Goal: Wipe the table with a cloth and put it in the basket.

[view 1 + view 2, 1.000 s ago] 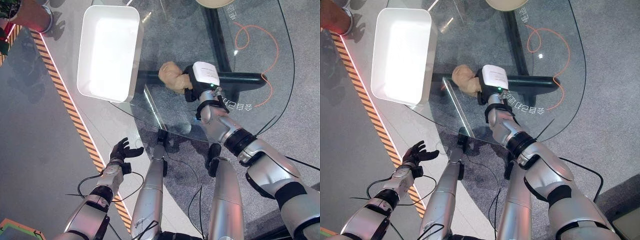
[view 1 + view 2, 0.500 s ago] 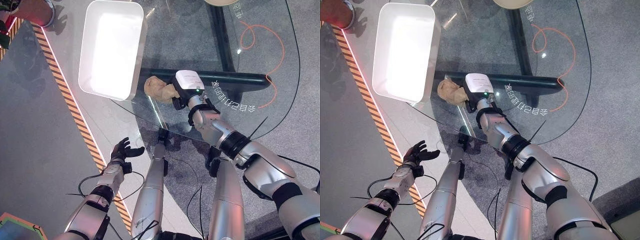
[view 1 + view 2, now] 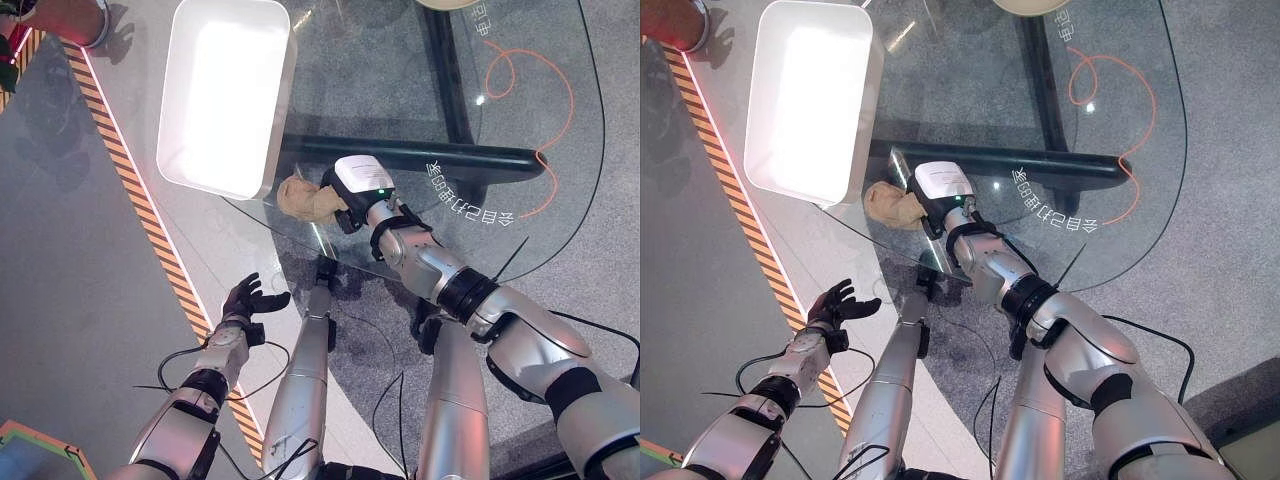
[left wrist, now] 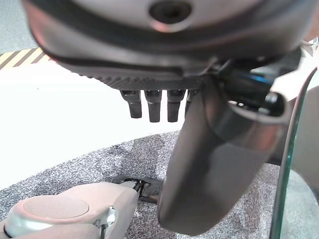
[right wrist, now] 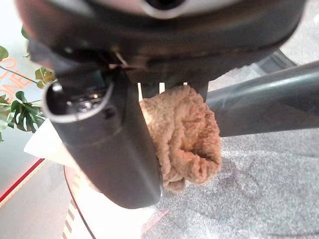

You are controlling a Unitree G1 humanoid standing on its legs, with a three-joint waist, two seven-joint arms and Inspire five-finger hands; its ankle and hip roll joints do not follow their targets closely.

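My left hand [image 3: 248, 298] hangs lower left, fingers loosely spread, holding nothing; the basket [image 3: 222, 95] sits upper left; just below its near corner my right hand [image 3: 352, 190] clutches the cloth [image 3: 303, 197] at the table [image 3: 500, 120] edge; sliding further could drag the cloth off the glass.

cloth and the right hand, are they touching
Touching. The right wrist view shows the right hand with its thumb pressed against the bunched tan cloth, fingers behind it.
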